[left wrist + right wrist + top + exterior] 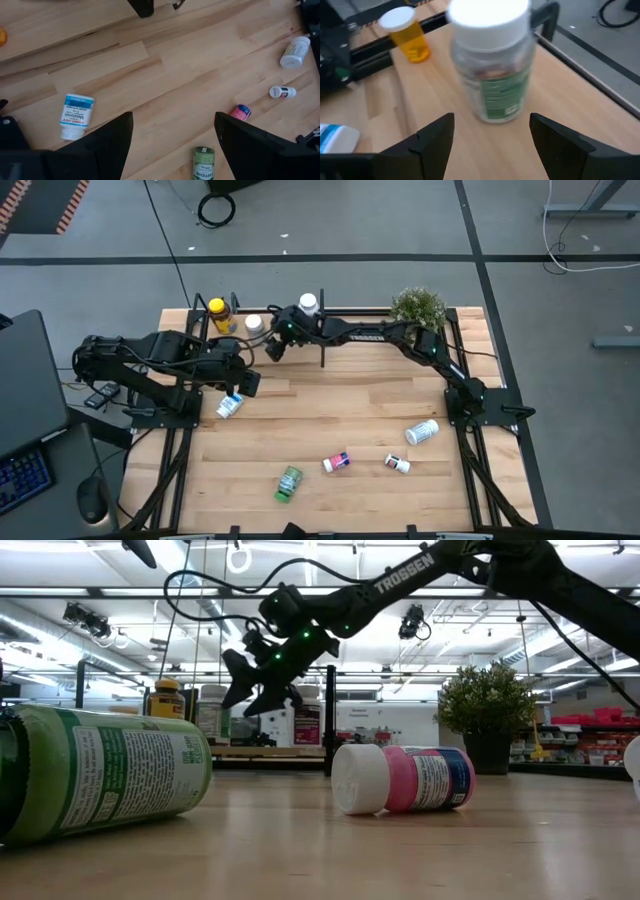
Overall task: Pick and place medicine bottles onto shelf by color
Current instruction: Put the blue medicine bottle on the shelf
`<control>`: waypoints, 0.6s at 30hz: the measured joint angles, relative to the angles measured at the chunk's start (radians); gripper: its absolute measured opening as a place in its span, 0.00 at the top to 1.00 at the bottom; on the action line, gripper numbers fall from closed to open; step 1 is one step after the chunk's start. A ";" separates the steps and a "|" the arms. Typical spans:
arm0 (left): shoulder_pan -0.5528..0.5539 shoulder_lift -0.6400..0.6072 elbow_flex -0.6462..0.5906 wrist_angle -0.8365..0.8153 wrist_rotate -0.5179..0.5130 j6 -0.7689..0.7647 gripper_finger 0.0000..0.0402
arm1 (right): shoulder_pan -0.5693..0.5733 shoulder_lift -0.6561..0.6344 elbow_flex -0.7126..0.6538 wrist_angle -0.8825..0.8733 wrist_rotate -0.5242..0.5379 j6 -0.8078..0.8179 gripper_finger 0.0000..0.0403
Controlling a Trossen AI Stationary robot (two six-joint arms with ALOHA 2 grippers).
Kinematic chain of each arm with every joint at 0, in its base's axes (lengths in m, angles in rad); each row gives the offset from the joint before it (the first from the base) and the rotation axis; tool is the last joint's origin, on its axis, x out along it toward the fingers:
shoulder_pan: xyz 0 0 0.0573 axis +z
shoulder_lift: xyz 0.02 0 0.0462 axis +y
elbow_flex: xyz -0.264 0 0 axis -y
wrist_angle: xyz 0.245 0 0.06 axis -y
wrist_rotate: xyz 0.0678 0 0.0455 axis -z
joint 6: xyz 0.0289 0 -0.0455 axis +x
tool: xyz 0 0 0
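Room: you are looking across a plank bench (pixel 330 405) into a big lit hall with ceiling lights and red racks far back.
Shelf: the low pale board with black posts (pixel 322 330) runs along the far edge of your bench; a small potted plant (pixel 417 307) stands near its right end.
Right tool: your right tool (pixel 491 131) is stretched over the shelf, its fingers spread wide with nothing between them. Just ahead of it a clear bottle with a white cap and green label (pixel 492 62) stands upright on the shelf board, apart from both fingers.
Left tool: your left tool (pixel 172 132) hangs above the left part of the bench, fingers wide apart and empty.
On the shelf: an amber bottle with a yellow cap (pixel 218 314) stands at the left end, the green-label bottle (pixel 254 325) just beside it, and another white-capped bottle (pixel 308 304) farther right.
On the bench: a white bottle with a blue label (pixel 76 116) lies on its side near your left tool. A green bottle (pixel 289 483), a pink bottle (pixel 337 463), a small white bottle (pixel 398 464) and a larger white bottle (pixel 422 431) lie on their sides across the near half, well apart from the shelf.
Low view: the green bottle (pixel 95 780) and the pink one (pixel 405 780) lie close to the camera.
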 joint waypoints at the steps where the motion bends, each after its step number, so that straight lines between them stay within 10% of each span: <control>1: 0.000 0.000 0.000 0.000 0.000 0.000 0.29 | 0.004 0.000 0.000 0.001 -0.003 -0.003 0.34; 18: -0.002 0.000 0.000 0.000 0.000 0.000 0.29 | 0.011 0.000 0.000 0.133 -0.019 -0.005 0.73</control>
